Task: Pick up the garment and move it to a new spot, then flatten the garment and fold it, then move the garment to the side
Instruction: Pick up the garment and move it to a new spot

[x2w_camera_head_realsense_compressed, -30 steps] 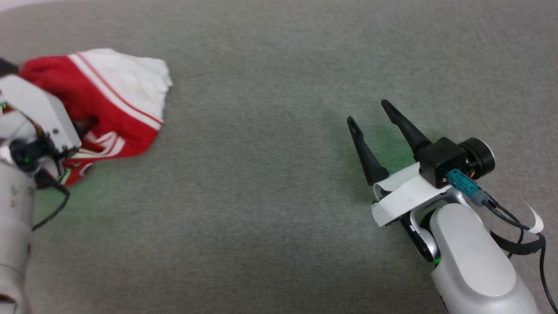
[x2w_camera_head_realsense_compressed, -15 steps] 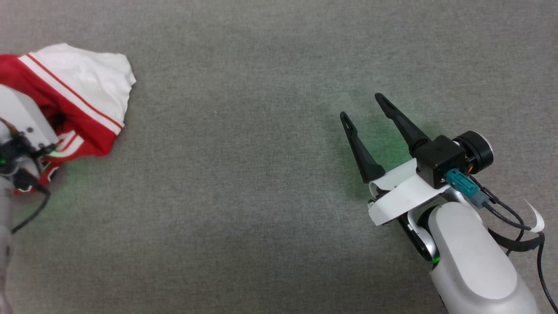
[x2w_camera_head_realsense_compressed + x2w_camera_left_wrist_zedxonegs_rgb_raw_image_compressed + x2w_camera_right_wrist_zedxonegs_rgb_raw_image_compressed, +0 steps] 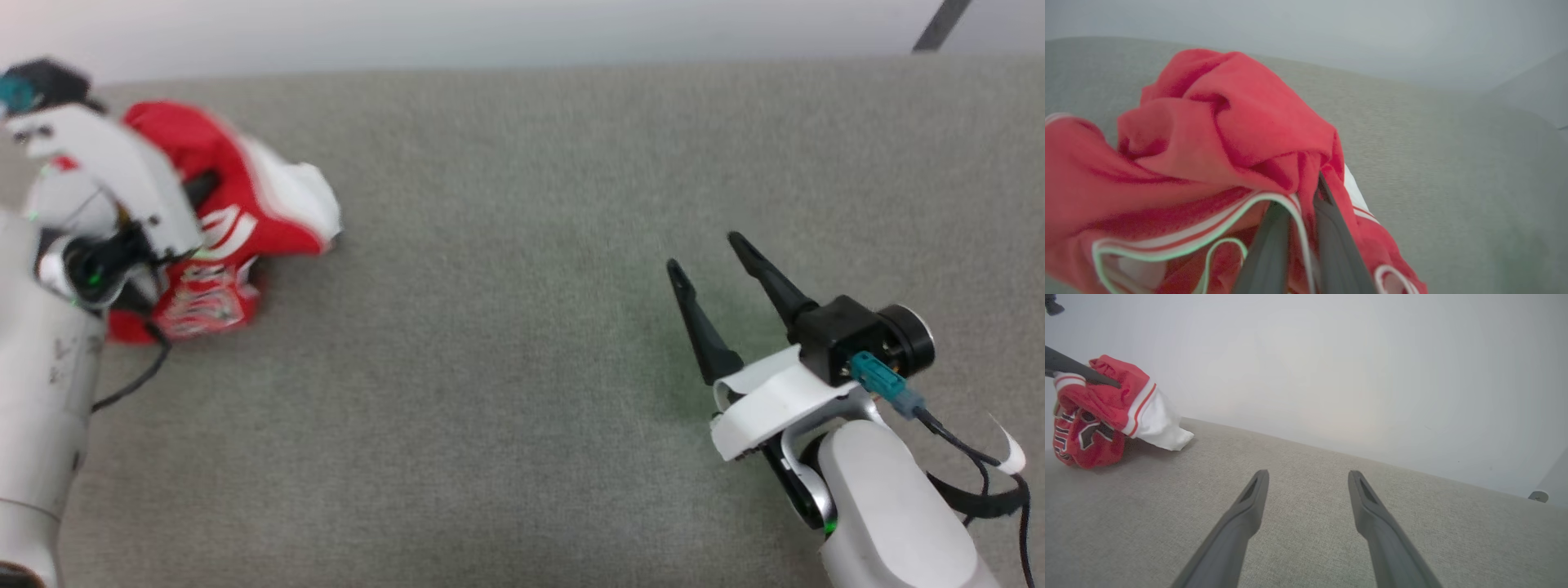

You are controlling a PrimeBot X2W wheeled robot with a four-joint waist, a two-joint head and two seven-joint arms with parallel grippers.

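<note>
- A grey woven fabric surface spread across the head view, from the near edge to a pale wall behind it.
- The pale left forearm rose along the left edge of the head view. The pale right forearm came in at the lower right corner.
- The garment, red with a white sleeve, sat bunched in a heap at the far left of the surface, close to the wall and well apart from the right arm. Its lower part rested on the fabric, while its top stood higher, up at the left gripper. Black lettering with white outlines showed on the crumpled front in the right wrist view. In the head view that part was blurred.
- The right gripper was over bare surface at the right, its 2 dark fingers spread wide with nothing between them.
- The left gripper was pinched narrow on the garment. In the left wrist view its 2 fingers stood close together with a fold of red cloth and striped trim caught between them. In the right wrist view, 1 of those fingers lay across the top of the heap.
- A black cable looped down from the left wrist, and a teal connector sat on the right wrist.
</note>
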